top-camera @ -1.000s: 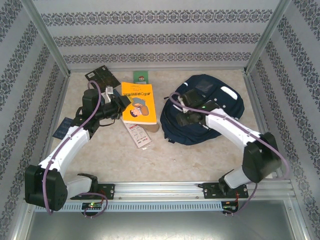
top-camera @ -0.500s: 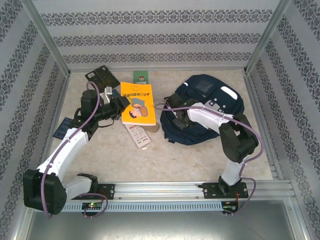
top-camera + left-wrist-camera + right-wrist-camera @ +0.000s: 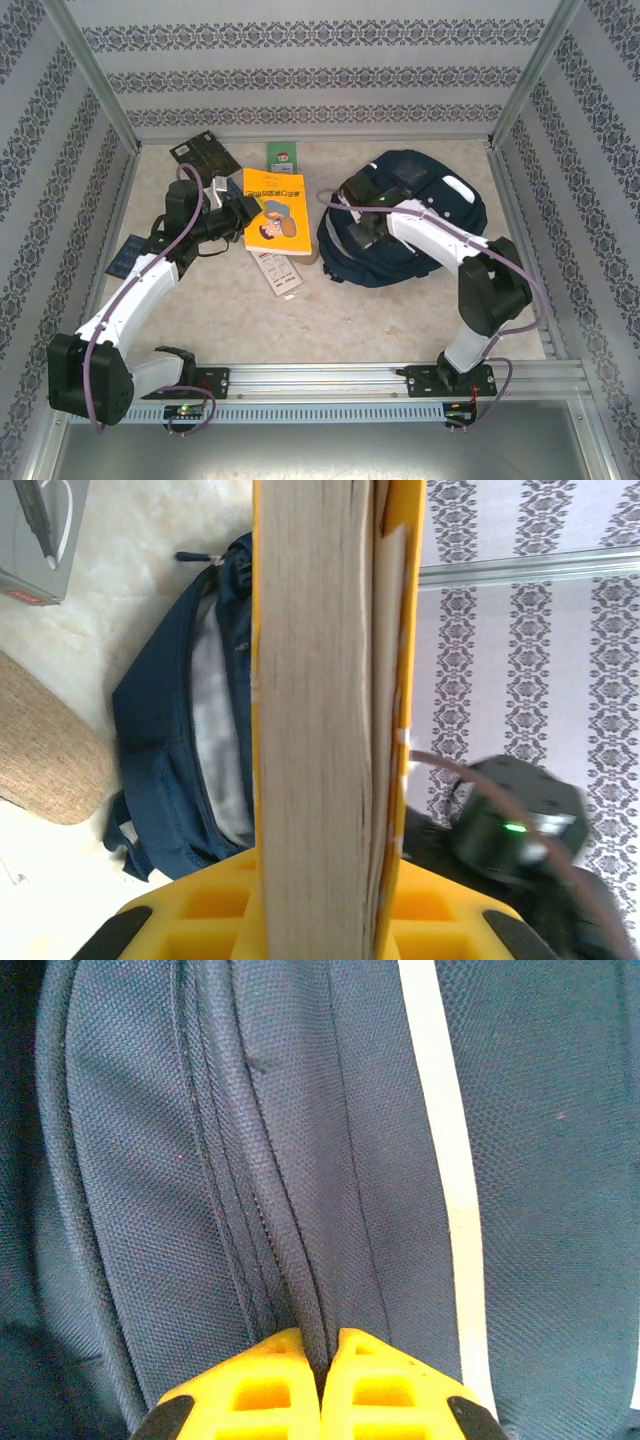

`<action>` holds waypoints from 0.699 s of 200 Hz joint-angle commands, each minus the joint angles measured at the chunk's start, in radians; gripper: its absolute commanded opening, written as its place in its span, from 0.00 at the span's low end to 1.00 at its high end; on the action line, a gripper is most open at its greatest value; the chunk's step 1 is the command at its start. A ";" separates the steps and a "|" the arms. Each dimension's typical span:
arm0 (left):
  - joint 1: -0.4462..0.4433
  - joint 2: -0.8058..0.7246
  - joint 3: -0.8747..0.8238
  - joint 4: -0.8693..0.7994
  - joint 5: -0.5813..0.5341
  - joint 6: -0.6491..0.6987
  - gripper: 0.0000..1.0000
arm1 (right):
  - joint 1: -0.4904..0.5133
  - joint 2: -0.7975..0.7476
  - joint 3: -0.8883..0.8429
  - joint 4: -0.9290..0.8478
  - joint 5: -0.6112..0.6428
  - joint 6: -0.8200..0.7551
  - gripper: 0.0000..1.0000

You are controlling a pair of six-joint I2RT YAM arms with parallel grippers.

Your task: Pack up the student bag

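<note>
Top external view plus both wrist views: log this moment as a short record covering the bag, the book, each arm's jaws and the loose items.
student bag: navy, lying flat, right arm reaching over it
yellow book: just left of the student bag
left gripper: jaws closed on the yellow book's edge
right gripper: jaws pinched shut on a seam fold of the student bag
loose items: green card and dark pack at the far edge; white packet near the book
packing: book not yet in the bag

The pale marbled table [image 3: 380, 320] carries the navy student bag [image 3: 470, 215], a white packet [image 3: 279, 272], a green card [image 3: 284, 155] and a dark booklet [image 3: 205, 154].
</note>
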 commanded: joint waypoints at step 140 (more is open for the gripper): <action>-0.361 0.525 0.280 0.459 -0.346 -0.063 0.00 | -0.242 -0.182 0.360 -0.071 -0.535 0.364 0.00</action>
